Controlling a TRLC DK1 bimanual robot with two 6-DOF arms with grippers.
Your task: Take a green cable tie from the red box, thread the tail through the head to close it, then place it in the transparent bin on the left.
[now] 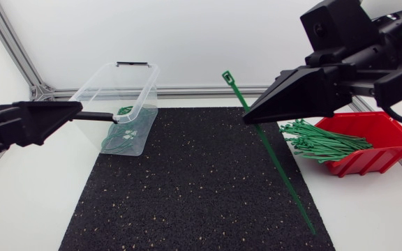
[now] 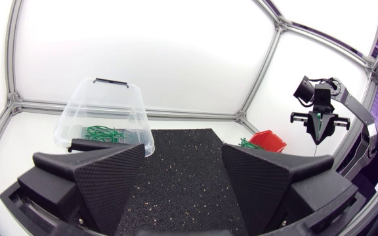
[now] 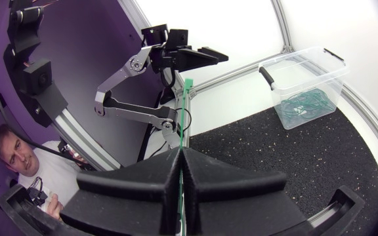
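Left gripper: fingers spread wide, gripping nothing. The transparent bin stands just ahead of its fingertips and contains looped green ties.

Right gripper: fingers pressed together on one straight green cable tie. The head projects above the fingers and the tail slants down below them.

The red box, holding loose ties, sits well below this gripper.
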